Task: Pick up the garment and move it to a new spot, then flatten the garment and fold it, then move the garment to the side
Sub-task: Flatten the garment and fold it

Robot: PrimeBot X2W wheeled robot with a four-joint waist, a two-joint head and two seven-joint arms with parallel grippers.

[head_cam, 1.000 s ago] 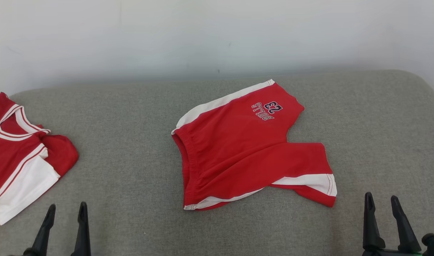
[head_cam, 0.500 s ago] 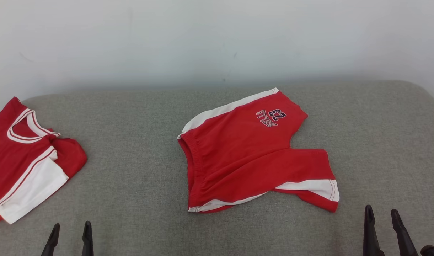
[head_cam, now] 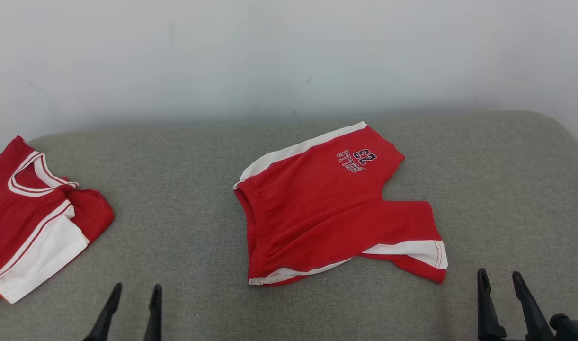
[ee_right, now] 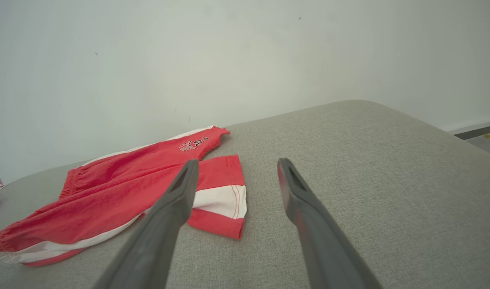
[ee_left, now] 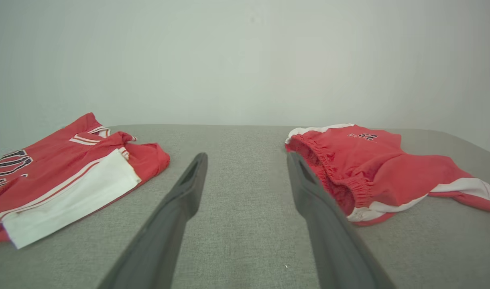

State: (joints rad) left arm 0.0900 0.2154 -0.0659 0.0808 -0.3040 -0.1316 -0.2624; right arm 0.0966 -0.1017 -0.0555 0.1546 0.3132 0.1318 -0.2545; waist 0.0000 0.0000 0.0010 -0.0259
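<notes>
Nearest to the camera, the left gripper (head_cam: 136, 289) has its fingers spread wide with nothing in them, just hanging over the grey cushion (head_cam: 175, 189). Same deal with the right gripper (head_cam: 499, 274): fingers released, empty, not touching any cloth. A bit ahead of the right fingers and off to their left is the shorts (head_cam: 317, 208), red with white side stripes, lying mostly flat on the cushion. The near leg is kinda folded over, and its hem is the closest bit to the right fingertips. The elastic waistband end points toward the left fingers and sits ahead and to the right of them. The "23" print is on the far leg, reading upside down from here. Left of the left fingers and well apart from the shorts there's a folded red and white jersey (head_cam: 28, 218). Behind it all is a plain pale wall (head_cam: 270, 57).
</notes>
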